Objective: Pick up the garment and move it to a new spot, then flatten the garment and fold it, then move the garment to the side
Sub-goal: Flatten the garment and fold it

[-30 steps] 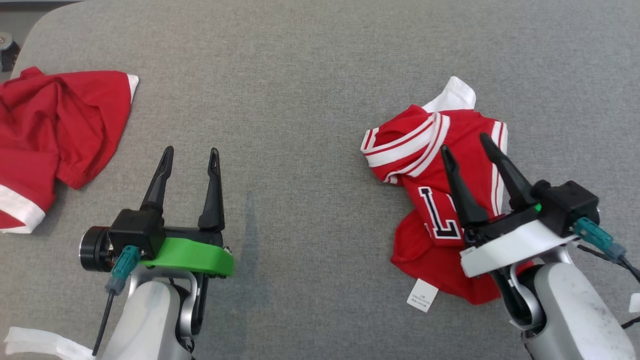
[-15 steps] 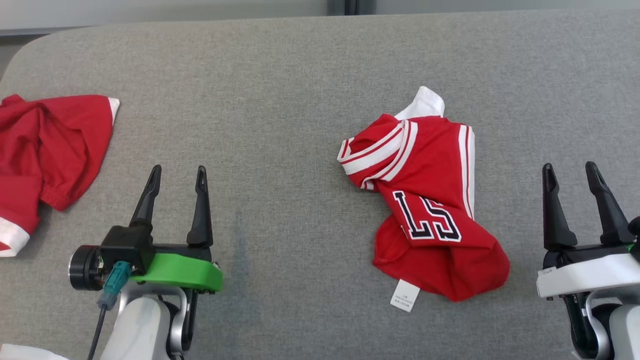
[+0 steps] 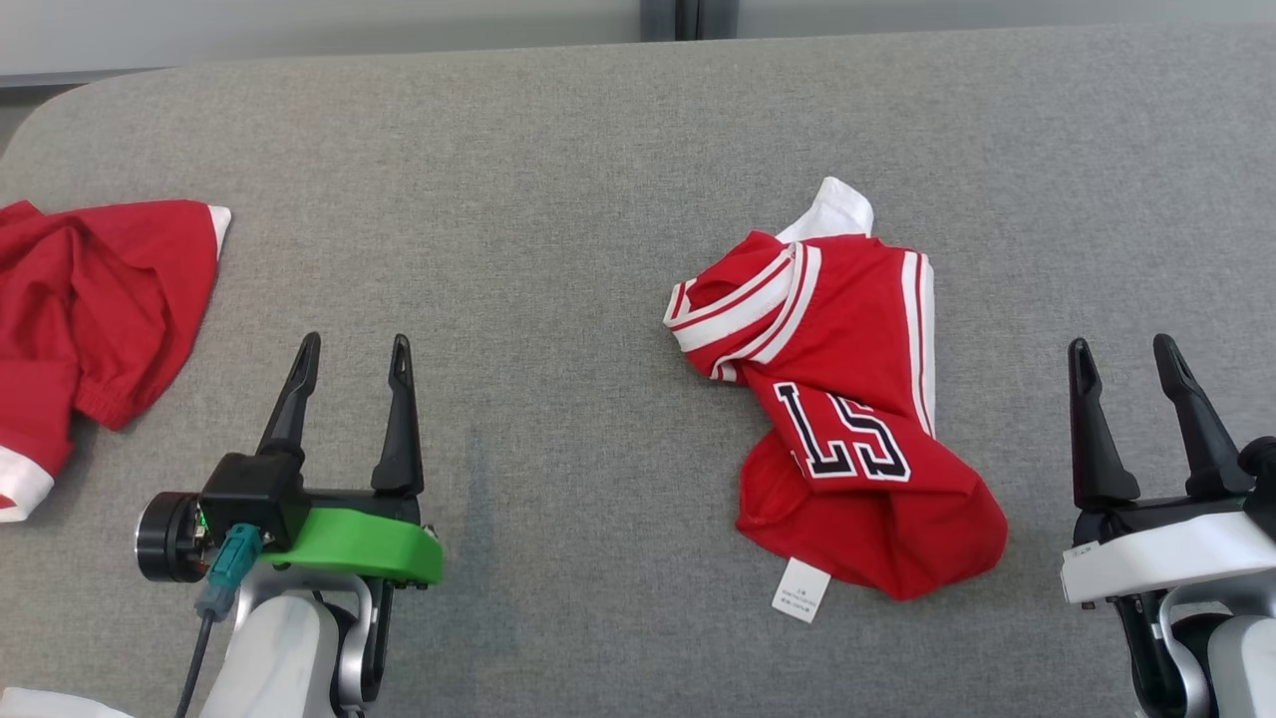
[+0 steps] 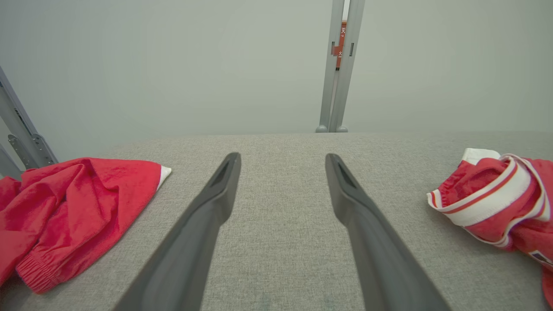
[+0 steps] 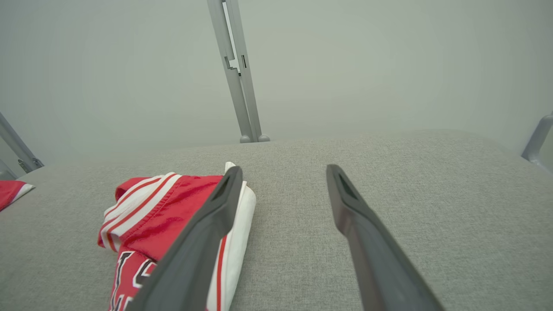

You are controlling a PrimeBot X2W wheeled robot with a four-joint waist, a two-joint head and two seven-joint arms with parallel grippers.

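A crumpled red garment (image 3: 847, 399) with white stripes and a black number lies right of centre on the grey table (image 3: 558, 199), its white label poking out at the near edge. Its striped end also shows in the left wrist view (image 4: 497, 203) and in the right wrist view (image 5: 160, 207). My right gripper (image 3: 1120, 347) stands open to the right of it, apart from the cloth, with nothing between its fingers (image 5: 284, 169). My left gripper (image 3: 355, 346) is open over bare table well to the left of it (image 4: 283, 157).
A second red garment (image 3: 90, 319) with white trim lies bunched at the table's left edge (image 4: 73, 198). A grey upright post (image 4: 337, 65) stands behind the table's far edge. Bare grey cloth lies between the two garments.
My right gripper has drawn back from over the numbered garment to its right side, still open. The head camera has shifted, so the far edge now shows. The left gripper has kept its pose.
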